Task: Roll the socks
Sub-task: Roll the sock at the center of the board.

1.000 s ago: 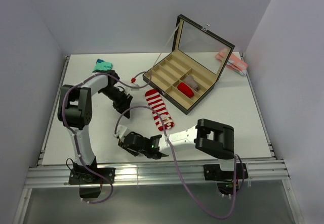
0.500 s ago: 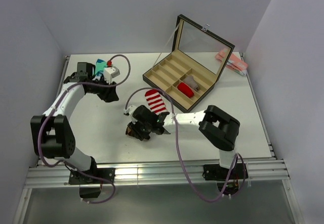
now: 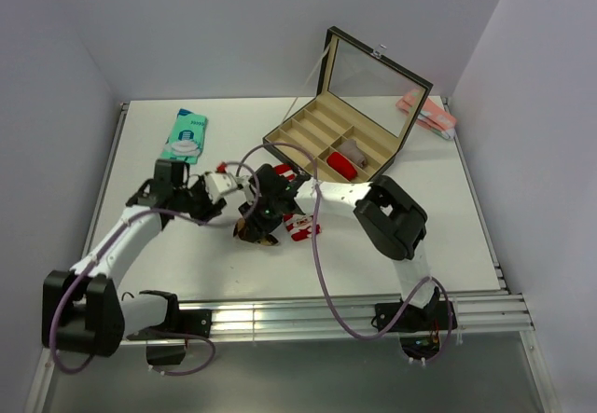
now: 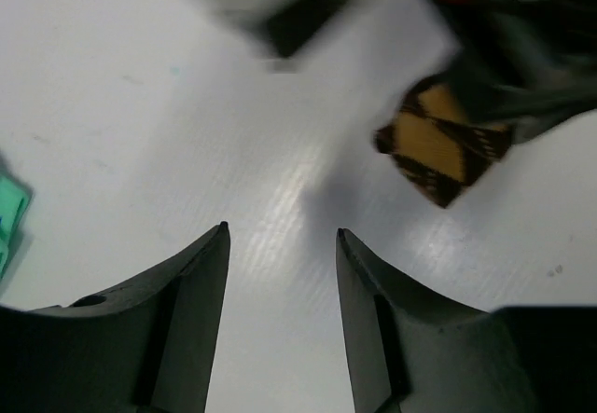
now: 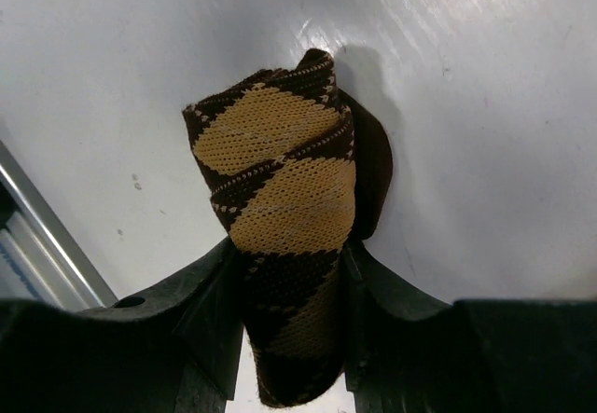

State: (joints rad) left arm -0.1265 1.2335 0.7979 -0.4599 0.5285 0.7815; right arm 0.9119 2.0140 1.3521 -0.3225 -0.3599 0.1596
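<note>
The box point(image 3: 308, 133) sits at the back of the tabletop point(image 3: 410, 254), a bit to the right, with a roll point(image 3: 341, 164) in one of its slots. A packet point(image 3: 184, 133) lies at the back left. In front of the box, one sock point(image 5: 280, 180) sits between the fingers of the right gripper point(image 5: 287, 264). The other sock point(image 3: 303, 229) lies just to its right. The left gripper point(image 4: 280, 231) is just left of both, not touching them.
</note>
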